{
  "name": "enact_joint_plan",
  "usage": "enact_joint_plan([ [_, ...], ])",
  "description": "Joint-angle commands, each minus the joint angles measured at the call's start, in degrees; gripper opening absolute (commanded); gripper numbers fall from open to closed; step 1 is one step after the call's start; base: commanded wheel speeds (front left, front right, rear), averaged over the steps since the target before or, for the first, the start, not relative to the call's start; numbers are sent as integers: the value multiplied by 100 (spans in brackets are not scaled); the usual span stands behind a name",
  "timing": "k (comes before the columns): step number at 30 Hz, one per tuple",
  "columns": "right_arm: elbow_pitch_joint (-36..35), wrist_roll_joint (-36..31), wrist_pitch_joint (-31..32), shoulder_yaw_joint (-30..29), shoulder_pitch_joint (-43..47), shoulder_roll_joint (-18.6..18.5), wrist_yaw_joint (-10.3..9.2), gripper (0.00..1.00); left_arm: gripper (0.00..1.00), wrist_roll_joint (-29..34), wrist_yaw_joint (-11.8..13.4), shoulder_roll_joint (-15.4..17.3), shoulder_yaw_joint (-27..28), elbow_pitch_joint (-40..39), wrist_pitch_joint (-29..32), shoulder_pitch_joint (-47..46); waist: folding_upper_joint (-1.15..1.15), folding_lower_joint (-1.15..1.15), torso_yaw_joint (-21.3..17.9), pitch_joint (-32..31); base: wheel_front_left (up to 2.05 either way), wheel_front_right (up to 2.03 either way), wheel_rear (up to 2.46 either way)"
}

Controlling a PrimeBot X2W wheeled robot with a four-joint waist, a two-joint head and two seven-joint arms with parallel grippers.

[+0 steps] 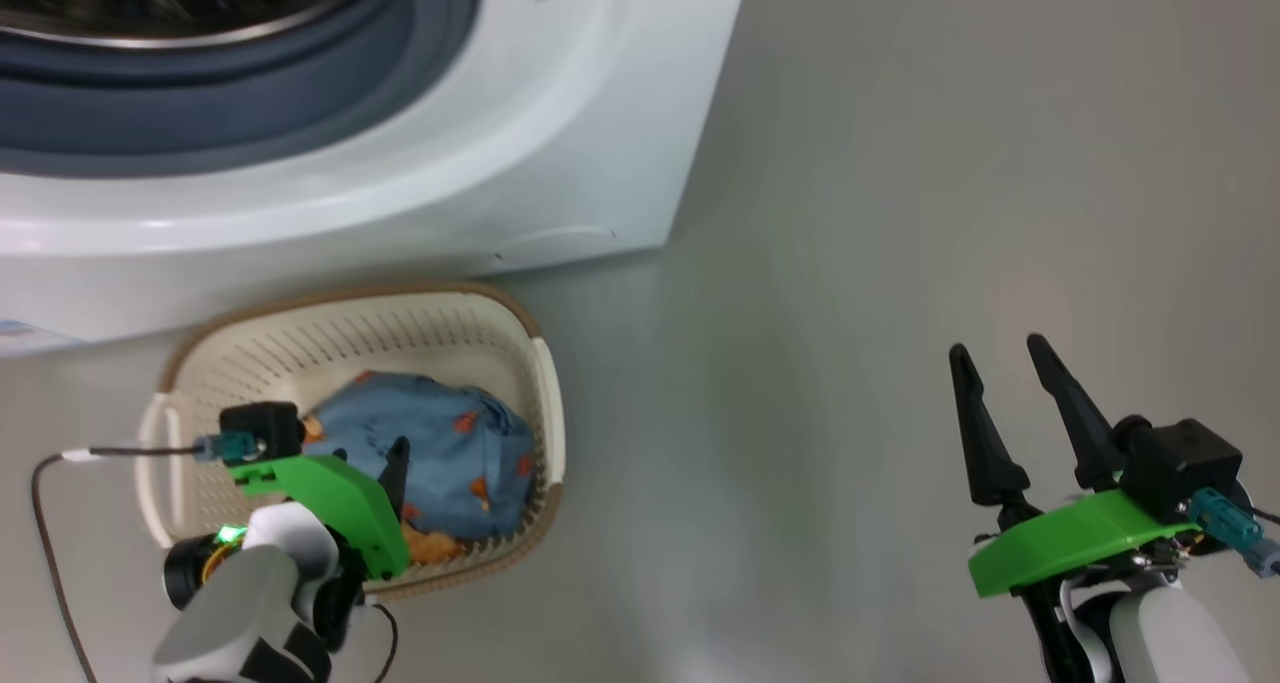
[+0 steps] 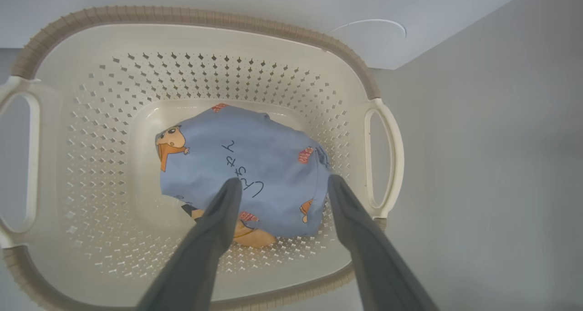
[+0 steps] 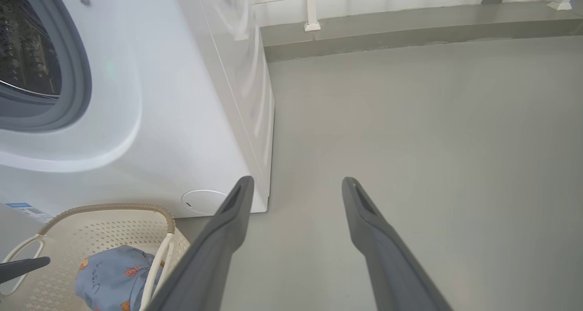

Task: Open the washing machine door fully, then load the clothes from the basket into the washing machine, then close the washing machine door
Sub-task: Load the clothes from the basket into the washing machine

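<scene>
Left wrist view: the left end effector [image 2: 283, 180] gapes wide, empty, over the clothes [image 2: 255, 151] at frame centre in the basket [image 2: 182, 16]; best lower straight and pinch the bundle's middle.

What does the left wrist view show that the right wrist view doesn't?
Left wrist view: the whole basket from above, both handles, with the open left claw over the clothes. Right wrist view: the washing machine, its drum and grey seal, and the open right claw above floor. Both: the basket, the clothes and the machine's round cover.
</scene>
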Motion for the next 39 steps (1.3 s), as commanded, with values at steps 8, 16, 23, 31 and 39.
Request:
enact_joint_plan([
  [8, -135, 55, -204, 196, -371, -61, 26, 100, 100, -394, -164, 215, 363, 286, 612, -497, 0, -1, -429, 1221, 0, 0, 0],
  [16, -137, 163, -441, 324, -654, -61, 26, 100, 100, -624, -188, 357, 498, 391, 1118, -945, 0, -1, -493, 1897, 0, 0, 0],
  [23, -168, 150, -522, 373, -817, -61, 26, 100, 100, -768, -40, 417, 615, 424, 1291, -1231, 0, -1, -482, 2243, 0, 0, 0],
  [31, -235, 101, -504, 346, -842, -61, 26, 100, 100, -898, 77, 429, 696, 443, 1464, -1332, 0, -1, -498, 2397, 0, 0, 0],
  [39, -294, 128, -477, 305, -816, -61, 26, 100, 0, -912, 260, 414, 702, 450, 1308, -1310, 0, -1, -501, 2427, 0, 0, 0],
])
